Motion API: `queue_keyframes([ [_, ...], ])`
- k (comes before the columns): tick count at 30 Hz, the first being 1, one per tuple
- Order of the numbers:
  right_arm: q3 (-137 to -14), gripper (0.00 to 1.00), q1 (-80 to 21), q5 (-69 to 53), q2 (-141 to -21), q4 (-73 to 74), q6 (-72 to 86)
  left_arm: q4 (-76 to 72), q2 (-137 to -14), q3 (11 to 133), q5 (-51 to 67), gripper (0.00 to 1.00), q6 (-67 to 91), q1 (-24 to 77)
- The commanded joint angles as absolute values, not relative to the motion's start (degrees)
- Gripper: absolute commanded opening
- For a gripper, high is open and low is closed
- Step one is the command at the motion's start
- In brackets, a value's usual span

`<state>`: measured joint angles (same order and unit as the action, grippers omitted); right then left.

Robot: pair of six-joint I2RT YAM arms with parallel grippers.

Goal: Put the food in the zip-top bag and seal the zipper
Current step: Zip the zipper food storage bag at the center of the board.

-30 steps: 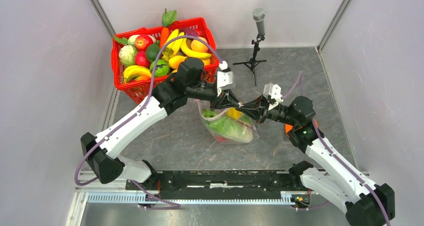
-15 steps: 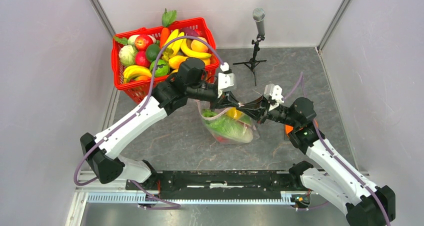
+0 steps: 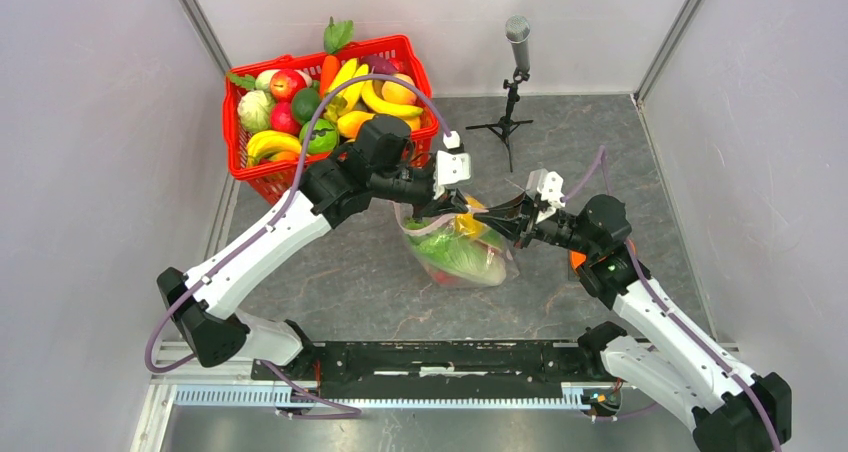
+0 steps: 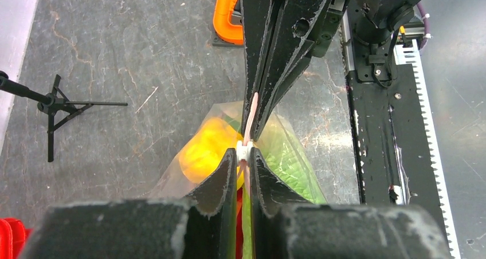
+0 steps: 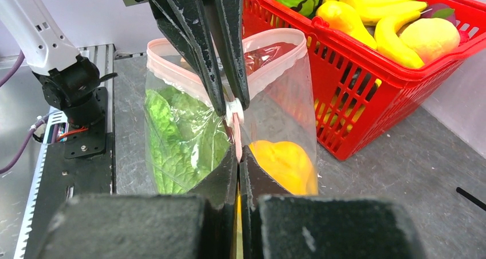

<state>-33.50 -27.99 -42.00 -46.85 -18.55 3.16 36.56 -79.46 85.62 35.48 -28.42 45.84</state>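
Top external: bag (image 3: 462,262) upright on desk (image 3: 340,272), between the arms.
Left claw (image 4: 244,154): pinching zipper (image 4: 251,118) at slider (image 4: 245,149).
Right claw (image 5: 239,154): pinching zipper.
Handling: bag probably soft, slippery and light; hold the stiffer zipper strip.

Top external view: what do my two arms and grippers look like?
Left arm and right arm: white link shells, black joints and bases, a purple cable looping along each. Left gripper and right gripper: black, two long tapered fingers, white camera block behind.
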Motion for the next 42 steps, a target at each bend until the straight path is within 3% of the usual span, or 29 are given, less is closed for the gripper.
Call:
queue_keyframes([
  [1, -34.0, 0.00, -27.9, -41.8, -45.4, -20.6, 3.2, 35.8, -78.4, 87.0, 35.3, 0.02, -27.6, 45.4],
  [2, -34.3, 0.04, -27.9, -42.2, -45.7, -20.4, 3.4, 34.5, -78.3, 86.8, 36.4, 0.02, -26.6, 45.4],
  [4, -34.8, 0.28, -27.9, -43.1, -46.0, -20.3, 4.0, 31.7, -77.8, 86.1, 38.2, 0.02, -25.2, 45.8],
  [5, -35.1, 0.33, -27.9, -44.0, -46.3, -20.2, 3.6, 31.1, -77.7, 86.0, 39.1, 0.02, -25.0, 46.0],
  [9, -36.2, 0.45, -27.9, -43.4, -47.1, -19.4, 2.5, 30.5, -77.7, 86.5, 40.2, 0.02, -24.7, 46.8],
  [13, -36.9, 0.45, -27.8, -42.1, -48.4, -19.9, 2.0, 30.5, -77.9, 86.5, 40.8, 0.02, -24.7, 47.7],
  [16, -37.0, 0.39, -27.8, -43.0, -49.3, -22.2, 3.3, 30.5, -77.8, 86.2, 41.2, 0.02, -24.7, 48.2],
  [23, -35.4, 0.00, -27.9, -42.2, -48.4, -24.2, 4.3, 31.7, -77.0, 86.1, 39.0, 0.02, -25.9, 48.4],
  [42, -31.4, 0.00, -27.8, -27.7, -41.9, -22.2, 3.9, 39.5, -70.9, 81.9, 22.4, 0.02, -31.4, 48.1],
])
